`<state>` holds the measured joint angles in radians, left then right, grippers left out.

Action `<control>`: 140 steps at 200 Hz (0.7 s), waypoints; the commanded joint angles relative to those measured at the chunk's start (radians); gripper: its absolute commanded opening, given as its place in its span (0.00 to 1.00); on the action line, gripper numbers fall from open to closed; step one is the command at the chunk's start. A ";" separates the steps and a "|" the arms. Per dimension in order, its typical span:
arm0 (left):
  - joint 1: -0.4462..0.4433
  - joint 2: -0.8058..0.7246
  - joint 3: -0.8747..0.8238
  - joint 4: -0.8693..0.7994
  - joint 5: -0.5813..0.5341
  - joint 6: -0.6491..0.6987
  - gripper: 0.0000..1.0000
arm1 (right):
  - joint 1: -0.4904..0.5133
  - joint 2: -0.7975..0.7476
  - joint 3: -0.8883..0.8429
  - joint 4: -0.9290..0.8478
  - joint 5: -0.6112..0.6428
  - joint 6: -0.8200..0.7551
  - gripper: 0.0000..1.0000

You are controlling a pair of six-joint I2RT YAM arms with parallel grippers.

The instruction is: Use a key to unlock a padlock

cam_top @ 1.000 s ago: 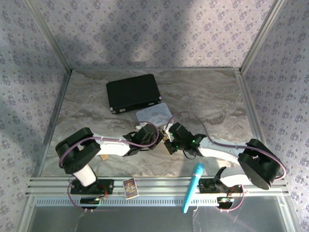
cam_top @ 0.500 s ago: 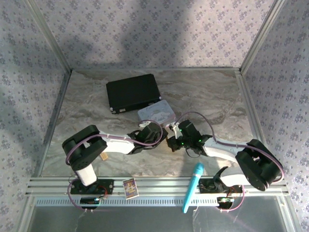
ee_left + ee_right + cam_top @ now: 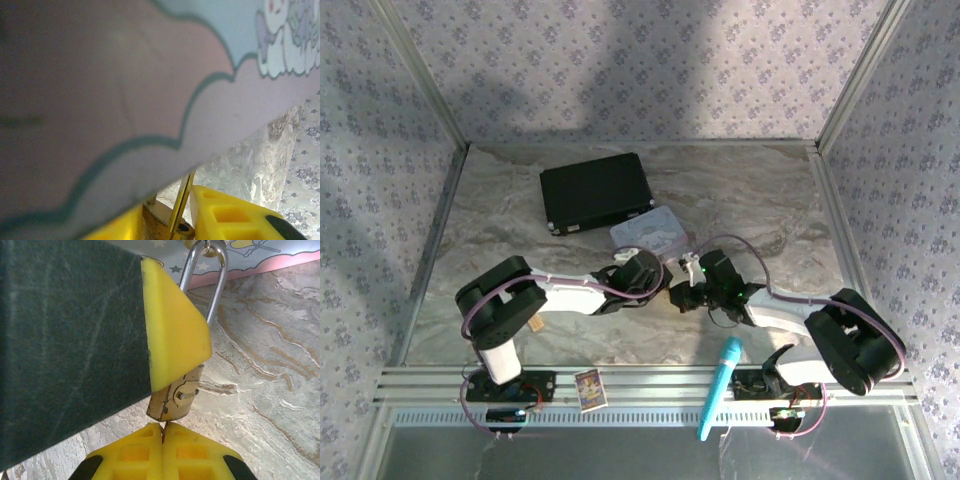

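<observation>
From above, we see soft, even light, with broad grey shadows falling across the back wall [image 3: 650,70]. Our left wrist view blurs the very close tin [image 3: 100,90]. The right wrist view is bright, with the padlock [image 3: 175,397] sharp and glinting.

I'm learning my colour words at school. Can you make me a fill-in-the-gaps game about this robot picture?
1. The padlock has a brass body and a ___ shackle.
2. The left gripper holds the padlock between its ___ fingers.
3. The flat case at the far side of the table is ___.
Missing words: silver, yellow, black.
</observation>
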<state>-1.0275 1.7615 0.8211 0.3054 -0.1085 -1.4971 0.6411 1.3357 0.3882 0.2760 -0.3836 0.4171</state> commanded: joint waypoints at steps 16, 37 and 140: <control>-0.026 0.082 0.037 -0.228 0.098 0.038 0.12 | 0.033 -0.018 0.027 -0.008 0.023 -0.015 0.03; -0.029 0.079 0.048 -0.273 0.089 0.040 0.05 | 0.033 -0.021 0.024 -0.015 0.035 -0.010 0.03; -0.013 0.021 0.022 -0.379 0.030 0.108 0.00 | -0.036 -0.229 -0.070 -0.082 0.046 0.086 0.41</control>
<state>-1.0367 1.7687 0.8906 0.1383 -0.0929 -1.4200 0.6426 1.2087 0.3523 0.2150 -0.3370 0.4686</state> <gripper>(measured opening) 0.086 0.399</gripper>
